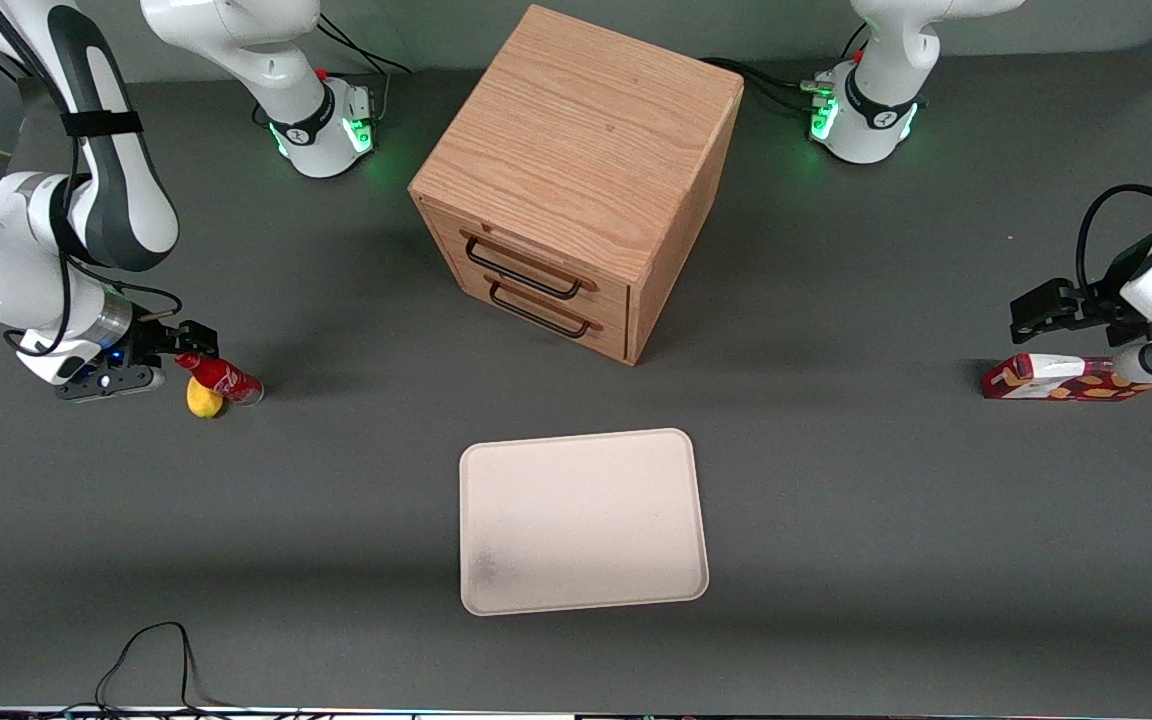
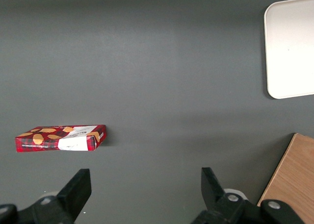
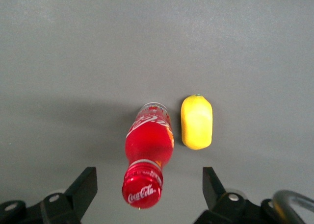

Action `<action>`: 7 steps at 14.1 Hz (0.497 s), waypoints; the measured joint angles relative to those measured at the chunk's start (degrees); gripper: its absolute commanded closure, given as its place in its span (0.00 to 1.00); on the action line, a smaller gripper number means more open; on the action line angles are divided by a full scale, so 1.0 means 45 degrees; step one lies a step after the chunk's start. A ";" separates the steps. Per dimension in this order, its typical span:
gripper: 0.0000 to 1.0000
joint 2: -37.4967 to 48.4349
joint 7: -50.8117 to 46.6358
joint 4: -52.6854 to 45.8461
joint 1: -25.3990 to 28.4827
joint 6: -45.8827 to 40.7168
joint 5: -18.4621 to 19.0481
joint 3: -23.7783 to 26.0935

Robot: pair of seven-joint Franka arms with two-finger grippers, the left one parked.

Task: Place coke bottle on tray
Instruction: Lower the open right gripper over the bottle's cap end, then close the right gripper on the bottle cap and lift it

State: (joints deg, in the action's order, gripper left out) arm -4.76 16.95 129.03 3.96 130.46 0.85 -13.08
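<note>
The coke bottle is small and red with a white script logo. It stands on the grey table at the working arm's end. In the right wrist view its red cap points up at the camera. My gripper is open, just above the bottle. Its fingers sit on either side of the cap without touching it, as the right wrist view shows. The pale beige tray lies flat mid-table with nothing on it, nearer the front camera than the bottle. It also shows in the left wrist view.
A yellow lemon lies right beside the bottle, also in the right wrist view. A wooden two-drawer cabinet stands mid-table, farther from the camera than the tray. A red patterned carton lies toward the parked arm's end.
</note>
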 measured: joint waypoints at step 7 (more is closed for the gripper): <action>1.00 -0.0103 0.0001 -0.0001 0.0168 0.0150 0.0001 0.0016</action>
State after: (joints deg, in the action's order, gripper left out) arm -5.22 16.95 129.03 4.71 131.14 0.85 -13.01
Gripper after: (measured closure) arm 0.467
